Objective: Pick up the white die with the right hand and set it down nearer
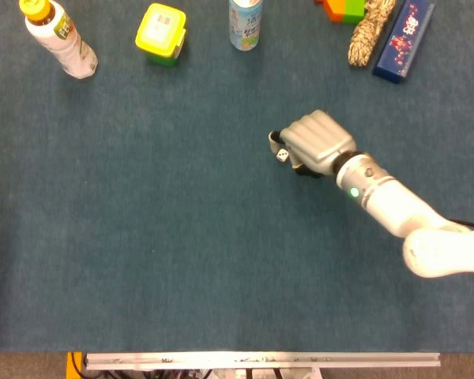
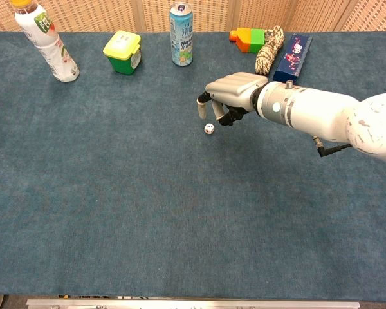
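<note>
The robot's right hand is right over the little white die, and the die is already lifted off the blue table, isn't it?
Not lifted. The chest view shows the white die resting on the blue table, just under the right hand. The hand is right over it.

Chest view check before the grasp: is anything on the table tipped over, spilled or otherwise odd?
Nothing stands out. The bottle, green tub and can stand upright at the far edge, and the white die sits on the cloth beneath the right hand.
</note>
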